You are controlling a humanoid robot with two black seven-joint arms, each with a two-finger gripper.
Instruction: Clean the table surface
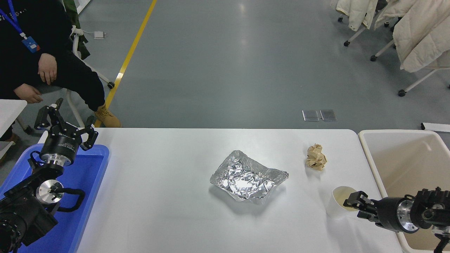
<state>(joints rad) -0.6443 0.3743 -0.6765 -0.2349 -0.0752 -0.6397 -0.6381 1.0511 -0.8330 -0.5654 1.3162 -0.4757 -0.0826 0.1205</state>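
Note:
The white table surface carries a crumpled foil tray at its middle, a ball of crumpled brown paper to the right, and a white paper cup near the front right. My right gripper comes in low from the right. It is open, with its fingertips at the cup's right rim, and nothing is held. My left gripper stays parked open above the blue tray at the lower left.
A cream-white bin stands just off the table's right end, beside my right arm. A person sits at the far left, with a boot near the table's far corner. Chairs draped with coats stand at the back right.

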